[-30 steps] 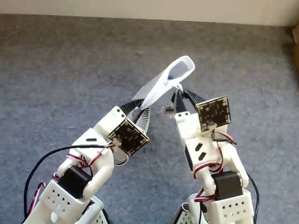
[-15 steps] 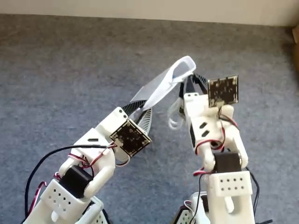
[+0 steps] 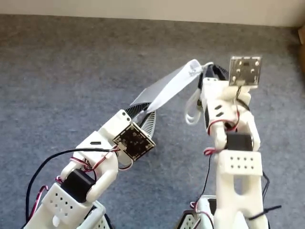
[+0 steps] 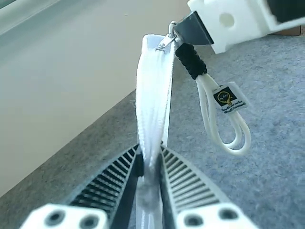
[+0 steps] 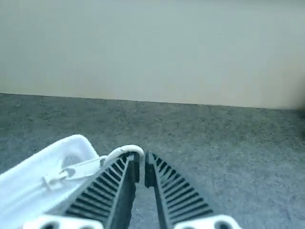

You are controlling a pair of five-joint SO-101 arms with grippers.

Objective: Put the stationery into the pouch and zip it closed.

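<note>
High view placed the pouch (image 3: 167, 88) clear of the tabletop (image 3: 57, 71), spanned between the two arms near the centre of the frame. Its long axis ran on a diagonal, from the lower-left end just left of centre up to the far end at upper right. The left tool (image 3: 147, 107) was clenched on the lower-left end, with the white fabric pinched edge-on between its ribbed fingers (image 4: 178, 174), as the left wrist view confirmed. The right tool (image 3: 208, 71) sat at the opposite, upper-right end and appeared clenched on the zipper pull (image 4: 167, 42); in the right wrist view its jaws stood almost together, with the pull lying just beside them. A white cord loop (image 4: 207, 102) hung free from the pull, touching nothing else. The zip line seen from the left wrist looked closed along the whole visible edge, and the slider lay at the far end, so the closing stroke was judged to be at or near its limit. The governing relation was as follows: the pull lay on the pouch's long axis, at the end farthest from the left tool, and the right arm was the nearer one. Any further travel therefore had to follow that axis, away from the left tool, which served as the anchor. A pull off that axis would likely twist the pouch or slip the grip.
</note>
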